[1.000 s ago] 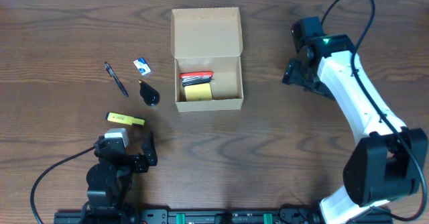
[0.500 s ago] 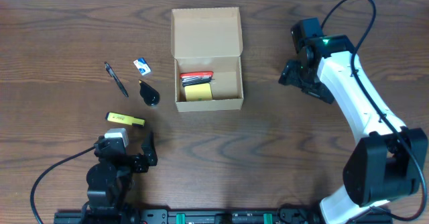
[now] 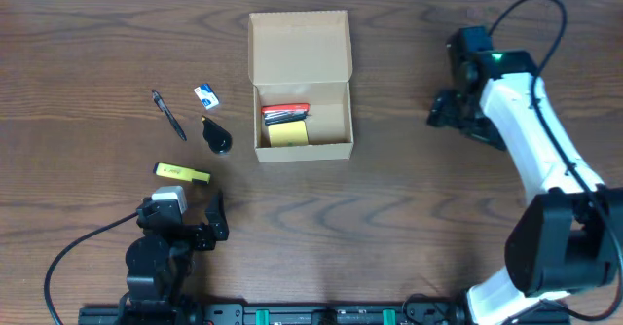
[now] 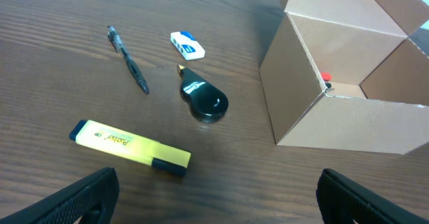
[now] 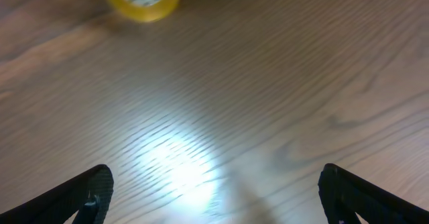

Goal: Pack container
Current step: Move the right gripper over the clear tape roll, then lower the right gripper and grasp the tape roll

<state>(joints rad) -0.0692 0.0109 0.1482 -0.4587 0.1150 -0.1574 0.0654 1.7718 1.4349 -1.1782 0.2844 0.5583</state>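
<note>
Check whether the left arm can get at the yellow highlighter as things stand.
Probably yes. The highlighter lies flat on the table just ahead of the open left gripper, with nothing between them; the pen and cardboard box sit farther off.

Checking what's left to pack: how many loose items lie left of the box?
4: eraser at back, pen to its left, black piece nearest the box, highlighter in front. None look hidden.
</note>
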